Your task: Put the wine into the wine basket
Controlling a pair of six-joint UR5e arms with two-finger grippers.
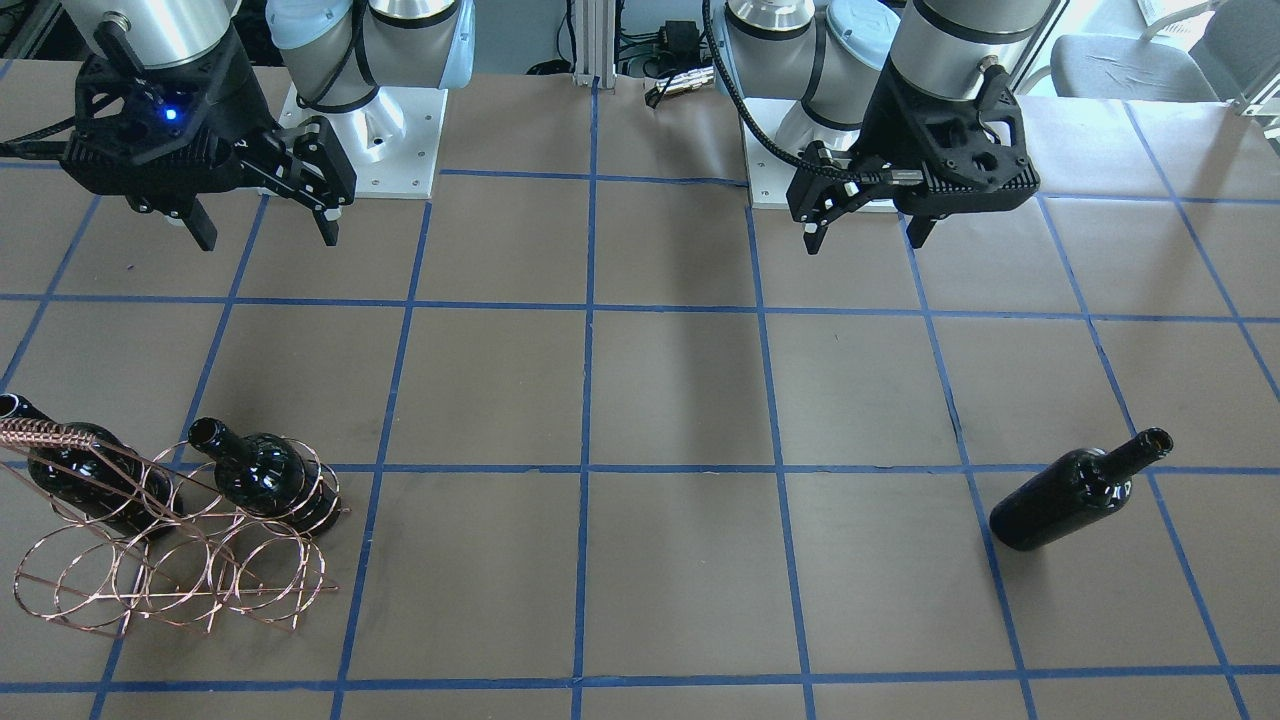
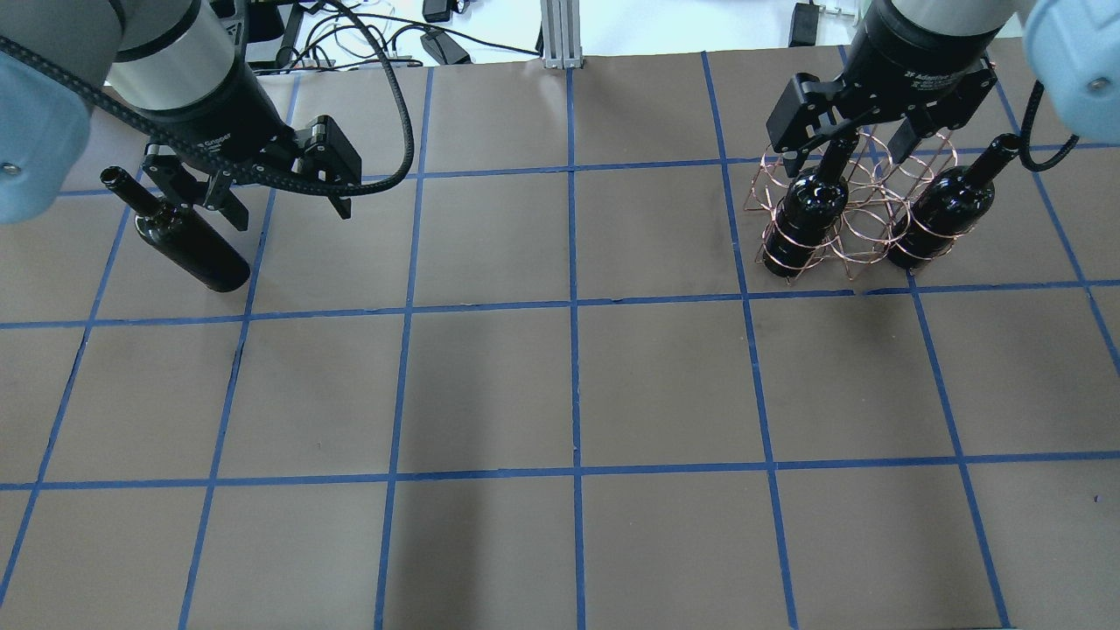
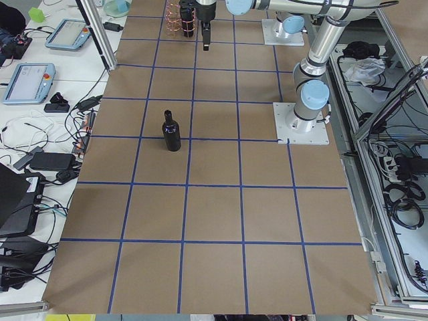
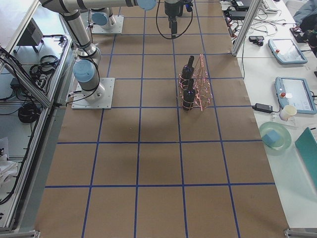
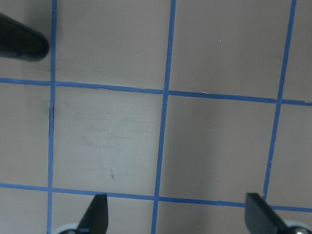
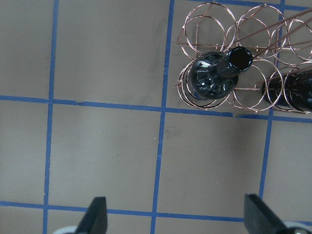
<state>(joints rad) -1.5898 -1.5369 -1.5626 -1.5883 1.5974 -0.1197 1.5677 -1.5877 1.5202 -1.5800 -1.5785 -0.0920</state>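
Observation:
A loose near-black wine bottle (image 2: 188, 245) stands upright on the table at the robot's left; it also shows in the front view (image 1: 1080, 490) and the left side view (image 3: 172, 130). My left gripper (image 2: 284, 206) hangs open and empty above the table, just to the right of it. The left wrist view shows only the bottle's edge (image 5: 22, 44) at top left. The copper wire wine basket (image 2: 853, 236) stands at the far right with two bottles (image 6: 214, 78) (image 6: 292, 92) in its loops. My right gripper (image 2: 847, 156) is open and empty above the table, off to one side of it.
The table is brown paper with a grid of blue tape (image 2: 573, 306). The two arm bases (image 1: 370, 140) (image 1: 790, 150) stand at the robot's edge. Cables and tablets (image 3: 67, 33) lie off the far table edge.

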